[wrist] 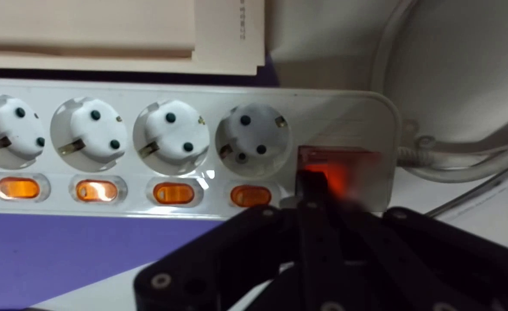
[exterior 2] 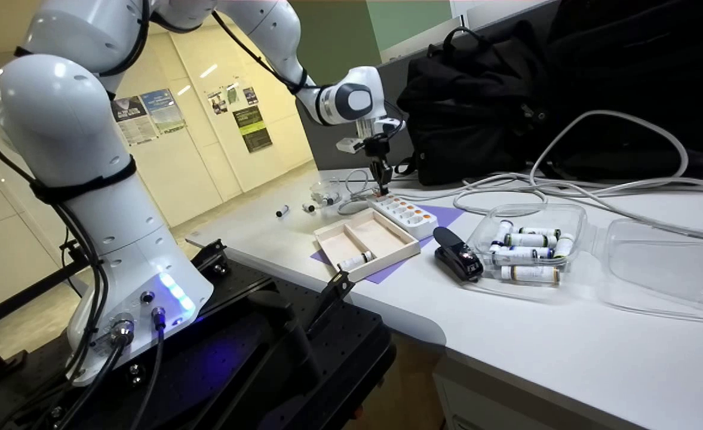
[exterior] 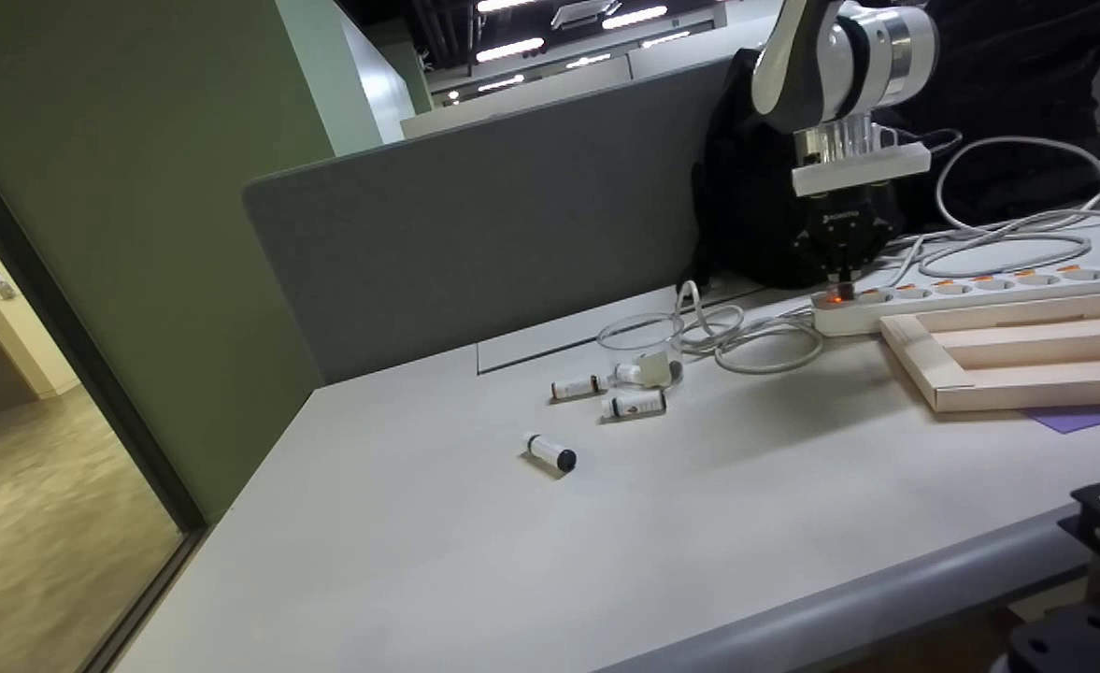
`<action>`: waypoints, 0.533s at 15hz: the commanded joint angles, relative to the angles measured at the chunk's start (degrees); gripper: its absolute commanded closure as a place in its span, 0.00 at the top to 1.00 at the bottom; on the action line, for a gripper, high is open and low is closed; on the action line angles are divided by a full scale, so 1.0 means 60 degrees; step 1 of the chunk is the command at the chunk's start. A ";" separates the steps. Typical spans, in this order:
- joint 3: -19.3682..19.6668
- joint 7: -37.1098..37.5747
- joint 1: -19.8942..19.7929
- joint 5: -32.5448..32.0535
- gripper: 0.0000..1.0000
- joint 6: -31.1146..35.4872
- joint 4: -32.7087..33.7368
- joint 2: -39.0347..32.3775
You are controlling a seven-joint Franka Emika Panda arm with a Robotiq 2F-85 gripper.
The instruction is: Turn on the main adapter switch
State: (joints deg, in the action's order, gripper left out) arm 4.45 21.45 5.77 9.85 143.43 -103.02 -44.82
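Note:
The adapter, a long white power strip, lies on the table in both exterior views (exterior: 853, 322) (exterior 2: 420, 227) and fills the middle of the wrist view (wrist: 344, 108). The main adapter switch (wrist: 336, 176) sits at its cable end and glows red-orange; the glow also shows in an exterior view (exterior: 834, 299). My gripper (wrist: 318, 185) points down with its fingertips over the switch and hides part of it. The gripper shows in both exterior views (exterior: 846, 285) (exterior 2: 383, 188), its fingers together with nothing between them. The wrist picture is blurred at the tips, so exact contact is unclear.
A pale wooden tray (exterior: 951, 397) lies alongside the strip, over a purple sheet (wrist: 85, 255). White cables (exterior: 764, 360) coil by the strip. Small white cylinders (exterior: 638, 404) lie beyond. A black backpack (exterior 2: 470, 101), a stapler (exterior 2: 456, 254) and a clear box (exterior 2: 578, 218) stand nearby.

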 commanded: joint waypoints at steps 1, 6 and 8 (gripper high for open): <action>0.0415 0.0720 0.0680 -0.0375 0.00 0.1941 -0.0954 -0.0246; 0.1015 0.1407 0.1493 -0.0613 0.00 0.2771 -0.1496 -0.0141; 0.1066 0.1450 0.1566 -0.0576 0.00 0.2339 -0.1453 0.0081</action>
State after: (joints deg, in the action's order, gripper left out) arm 10.27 26.99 13.96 7.03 157.43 -111.91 -42.28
